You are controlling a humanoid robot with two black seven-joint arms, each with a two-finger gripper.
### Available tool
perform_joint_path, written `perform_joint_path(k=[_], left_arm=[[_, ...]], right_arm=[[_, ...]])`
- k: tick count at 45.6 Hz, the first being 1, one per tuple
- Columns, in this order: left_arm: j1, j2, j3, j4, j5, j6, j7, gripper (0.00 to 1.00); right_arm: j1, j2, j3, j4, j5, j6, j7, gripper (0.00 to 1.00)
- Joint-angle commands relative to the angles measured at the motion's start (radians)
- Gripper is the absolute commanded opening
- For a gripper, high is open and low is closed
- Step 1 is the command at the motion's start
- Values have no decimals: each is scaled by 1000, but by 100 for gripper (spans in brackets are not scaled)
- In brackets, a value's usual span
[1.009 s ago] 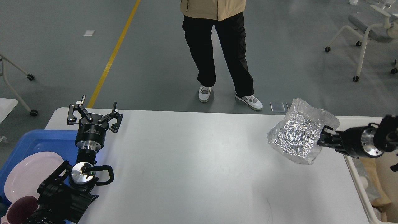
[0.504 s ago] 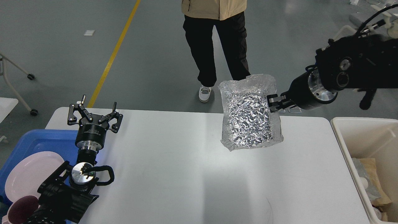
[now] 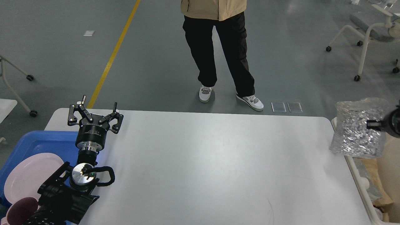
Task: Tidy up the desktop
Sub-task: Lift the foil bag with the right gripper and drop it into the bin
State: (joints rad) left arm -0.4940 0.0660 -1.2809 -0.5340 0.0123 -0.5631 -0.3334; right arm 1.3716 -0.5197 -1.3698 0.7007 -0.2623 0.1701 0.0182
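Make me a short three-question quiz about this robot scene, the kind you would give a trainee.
1. True or false: the left gripper is holding something.
2. What does the right gripper hold: A) pink plate, B) crinkled foil bag, C) cup?
3. Fill in: the foil bag hangs over the near edge of the cream ____, past the desktop.

Key: 1 false, its fingers are spread and empty. 2 B. 3 bin.
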Motion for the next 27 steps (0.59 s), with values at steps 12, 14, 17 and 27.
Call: perform_joint_path(k=[12, 14, 17, 27], left_arm=[[0, 0, 0, 0, 0, 0, 0, 100], [0, 0, 0, 0, 0, 0, 0, 100], [0, 0, 0, 0, 0, 0, 0, 100], [-1, 0, 0, 0, 0, 0, -1, 100]], right_arm=[[-726, 10, 37, -736, 391, -67, -37, 0], [-726, 10, 54, -736, 390, -80, -43, 0], [-729, 10, 78, -736, 390, -83, -47, 0], [-729, 10, 133, -733, 393, -69, -44, 100]])
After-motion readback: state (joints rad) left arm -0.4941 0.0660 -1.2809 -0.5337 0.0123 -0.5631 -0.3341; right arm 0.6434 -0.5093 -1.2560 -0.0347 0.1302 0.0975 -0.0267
